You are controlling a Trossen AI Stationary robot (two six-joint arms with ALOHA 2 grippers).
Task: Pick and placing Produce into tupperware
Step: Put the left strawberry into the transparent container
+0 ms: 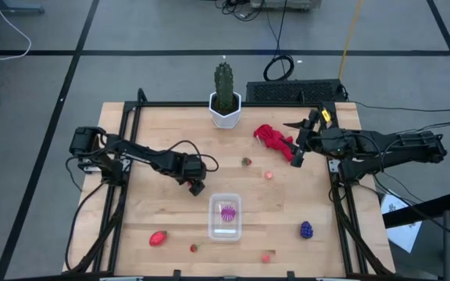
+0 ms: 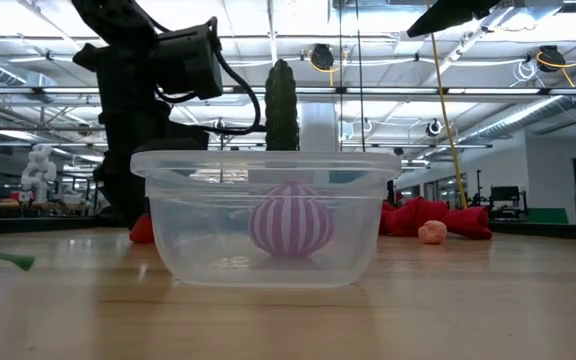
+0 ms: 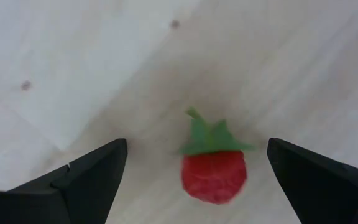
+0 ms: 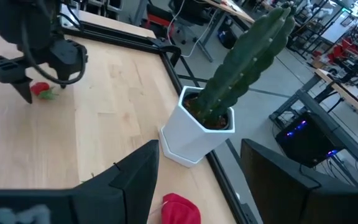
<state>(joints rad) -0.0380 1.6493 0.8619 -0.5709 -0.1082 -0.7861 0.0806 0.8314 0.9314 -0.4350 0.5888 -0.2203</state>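
Note:
The clear tupperware [image 1: 225, 216] stands near the table's front middle, with a magenta striped round piece [image 2: 289, 225] inside it. My left gripper [image 1: 196, 186] is open, just left of and behind the tupperware. In the left wrist view its fingers [image 3: 92, 180] stand on either side of a small red strawberry [image 3: 214, 173] that lies on the wood, without touching it. My right gripper [image 1: 296, 154] is open and waits by the red cloth [image 1: 273, 137]. On the table lie a bigger strawberry [image 1: 158, 238], a tiny one [image 1: 194, 248], another small one [image 1: 246, 161], two pink pieces [image 1: 269, 176] [image 1: 266, 257] and the purple grape bunch [image 1: 306, 229].
A green cactus in a white hexagonal pot [image 1: 225, 105] stands at the far edge's middle. A black frame [image 1: 131, 117] runs along the table's sides. A small strawberry and a pink piece lie between the tupperware and the cloth.

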